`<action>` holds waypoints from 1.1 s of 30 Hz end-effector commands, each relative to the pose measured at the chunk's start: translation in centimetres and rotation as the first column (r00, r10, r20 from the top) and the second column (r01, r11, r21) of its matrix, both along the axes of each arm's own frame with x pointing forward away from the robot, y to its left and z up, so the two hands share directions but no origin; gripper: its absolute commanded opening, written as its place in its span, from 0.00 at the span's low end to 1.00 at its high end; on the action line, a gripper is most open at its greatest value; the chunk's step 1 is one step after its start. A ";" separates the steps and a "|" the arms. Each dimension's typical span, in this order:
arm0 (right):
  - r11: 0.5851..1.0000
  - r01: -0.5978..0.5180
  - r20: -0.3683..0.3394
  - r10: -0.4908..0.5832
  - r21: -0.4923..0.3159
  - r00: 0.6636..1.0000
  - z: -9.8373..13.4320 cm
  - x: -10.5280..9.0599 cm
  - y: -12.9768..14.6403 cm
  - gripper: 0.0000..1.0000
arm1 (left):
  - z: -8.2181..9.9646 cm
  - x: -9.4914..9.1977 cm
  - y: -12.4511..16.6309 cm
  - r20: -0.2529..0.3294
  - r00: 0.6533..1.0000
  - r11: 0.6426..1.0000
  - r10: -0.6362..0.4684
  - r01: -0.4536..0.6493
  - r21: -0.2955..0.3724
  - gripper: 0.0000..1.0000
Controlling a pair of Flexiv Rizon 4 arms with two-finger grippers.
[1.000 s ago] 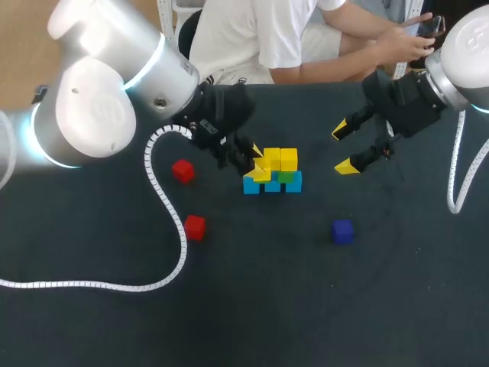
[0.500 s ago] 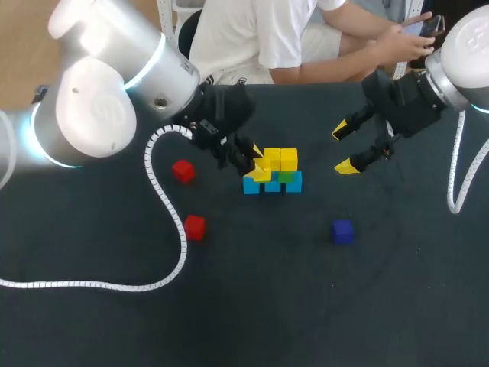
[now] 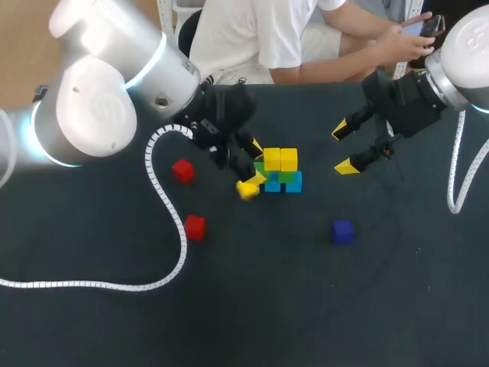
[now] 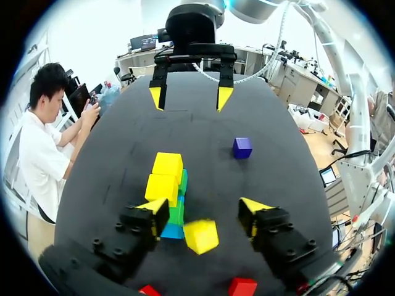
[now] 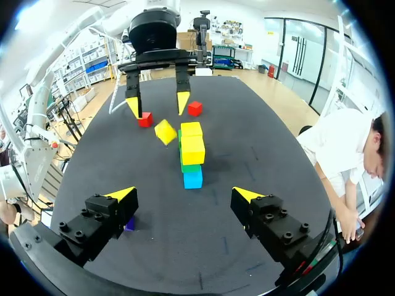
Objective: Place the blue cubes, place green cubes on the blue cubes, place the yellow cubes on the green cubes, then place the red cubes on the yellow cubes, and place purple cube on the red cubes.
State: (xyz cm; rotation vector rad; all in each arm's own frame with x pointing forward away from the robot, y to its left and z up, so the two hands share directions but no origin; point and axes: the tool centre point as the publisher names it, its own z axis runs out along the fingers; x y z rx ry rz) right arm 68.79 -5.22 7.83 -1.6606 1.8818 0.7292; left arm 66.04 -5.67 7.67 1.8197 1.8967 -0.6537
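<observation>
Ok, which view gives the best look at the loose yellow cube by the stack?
The left wrist view: the loose yellow cube is large and tilted, between the open left jaws, beside the stack. The head view shows it small, at the stack's left end. The right wrist view shows it distant, beside the stack's far end.

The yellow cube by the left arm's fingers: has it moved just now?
Yes. The loose yellow cube has slipped off the stack, down and toward the head view's left, and is still falling, tilted, beside the blue cubes.
</observation>
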 end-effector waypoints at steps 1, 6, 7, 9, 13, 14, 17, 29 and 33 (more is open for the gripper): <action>1.000 0.000 0.002 0.000 0.001 1.000 0.0 0.0 0.0 1.00 | 0.3 0.0 0.1 0.006 1.000 1.000 0.010 -0.010 0.004 1.00; 1.000 0.000 0.002 0.000 0.001 1.000 0.0 0.0 0.0 1.00 | 0.8 -0.8 0.5 0.013 1.000 1.000 0.017 -0.017 0.015 0.99; 1.000 0.000 0.002 0.000 0.001 1.000 0.0 0.0 0.0 1.00 | 0.9 -1.1 0.7 0.013 1.000 0.999 0.018 -0.018 0.029 0.99; 1.000 0.000 0.002 0.000 0.001 1.000 0.0 0.0 0.0 1.00 | 1.1 -1.6 1.3 0.013 0.999 0.999 0.034 -0.035 0.038 1.00; 1.000 0.000 0.002 0.000 0.001 1.000 0.0 0.0 0.0 1.00 | 1.1 -2.9 3.2 0.007 0.996 0.995 0.085 -0.085 0.043 1.00; 1.000 0.000 0.002 0.000 0.001 1.000 0.0 0.0 0.0 1.00 | 1.0 -3.2 3.6 -0.001 0.996 0.995 0.094 -0.094 0.045 1.00; 1.000 0.000 0.002 0.000 0.001 1.000 0.0 0.0 0.0 1.00 | 0.6 -4.1 4.4 -0.022 0.993 0.992 0.115 -0.114 0.051 1.00; 1.000 0.000 0.002 0.000 0.001 1.000 0.0 0.0 0.0 1.00 | -1.6 -5.2 4.4 -0.010 1.000 0.997 -0.006 0.007 0.076 0.78; 1.000 0.000 0.002 0.000 0.001 1.000 0.0 0.0 0.0 1.00 | -2.2 -5.2 4.7 -0.025 0.999 0.997 -0.027 0.029 0.073 0.47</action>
